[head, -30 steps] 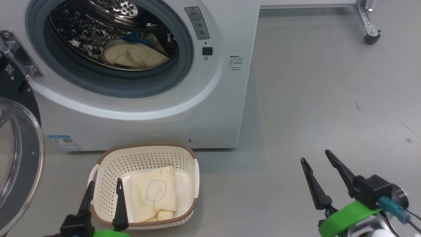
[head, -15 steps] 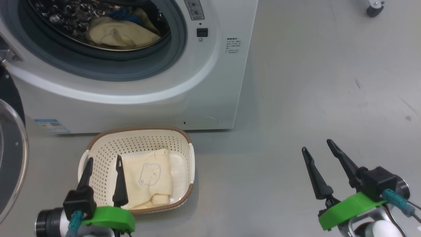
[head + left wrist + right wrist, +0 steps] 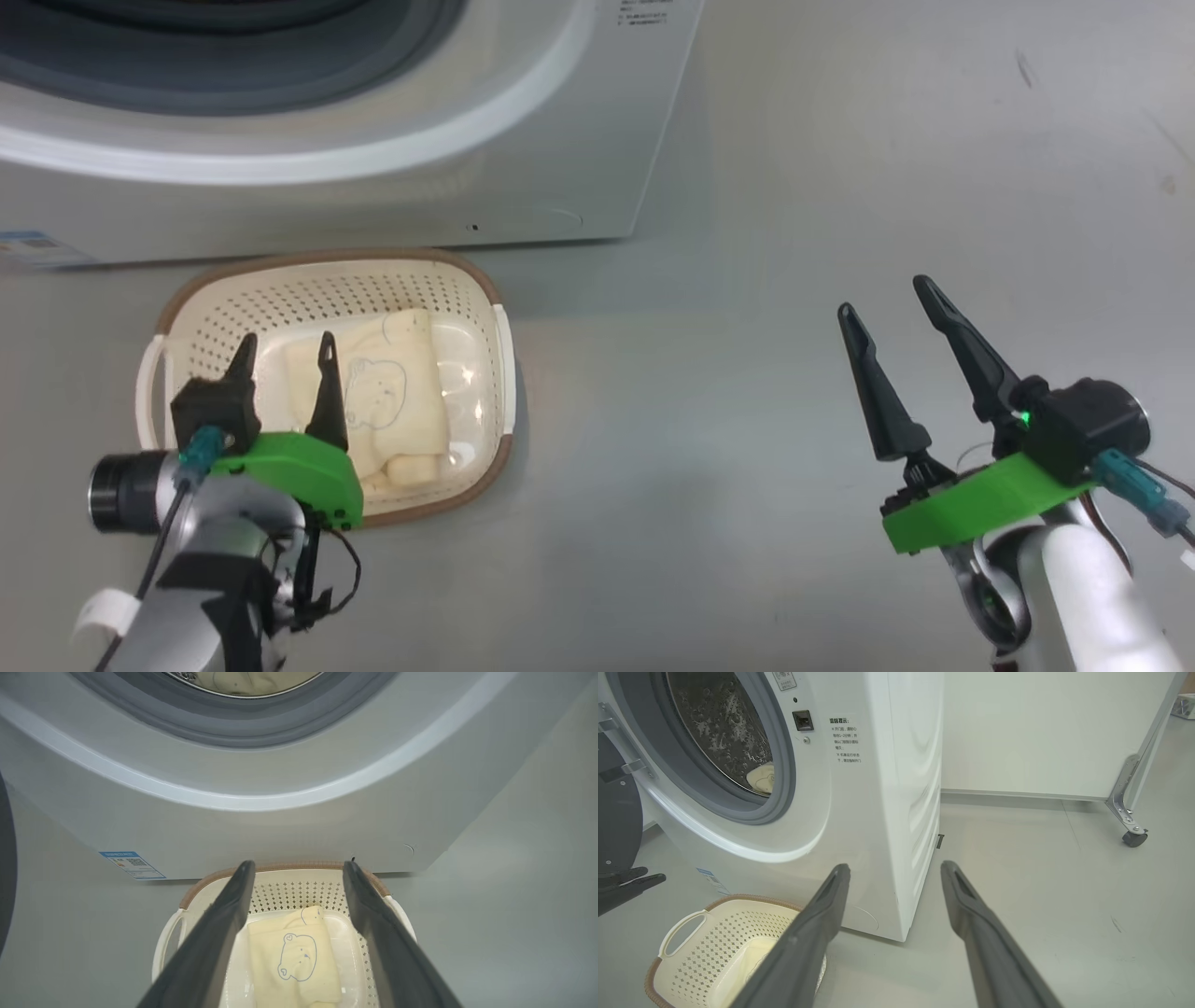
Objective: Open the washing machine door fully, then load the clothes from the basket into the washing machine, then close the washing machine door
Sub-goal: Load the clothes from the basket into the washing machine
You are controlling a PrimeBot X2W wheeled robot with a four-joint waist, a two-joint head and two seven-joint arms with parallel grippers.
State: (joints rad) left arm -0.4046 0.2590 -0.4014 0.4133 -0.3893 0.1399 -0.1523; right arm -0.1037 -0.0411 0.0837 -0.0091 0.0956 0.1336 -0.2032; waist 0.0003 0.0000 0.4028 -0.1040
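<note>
Versus a second ago: head camera pitched down, not a move of the things. Drum opening gone off the top of head view, just the lower arc of grey rubber gasket point(image 3: 187, 84) left there.

Left gripper point(image 3: 287, 338): further in over the basket point(image 3: 327, 255) than before. Then at its left rim, now tips above the left half of the inside, right fingertip over the edge of the clothes point(image 3: 401, 373). Fingers spread wide as before, pinching nothing.

Right gripper point(image 3: 882, 294): same wide spread, empty, above bare floor point(image 3: 709, 485), well right of the basket.

Basket: on the floor just in front of the washing machine point(image 3: 373, 187), close to its bottom front edge, right of the blue label sticker point(image 3: 33, 247). Cream plastic, rounded rectangle, walls dotted with small holes, brown rim, white handles point(image 3: 505, 359) on the short sides, smooth glossy bottom.

Clothes: soft pale yellow cloth, folded flat in the basket's middle, thin-line bear outline on top. More of the same cloth inside the drum point(image 3: 719, 732), seen from the right wrist.

Drum: shiny perforated steel.

Washing machine: smooth white casing, round recessed front.

Washing machine door point(image 3: 616, 821): swung open at the left, black rim.

Floor: plain matte grey.
</note>
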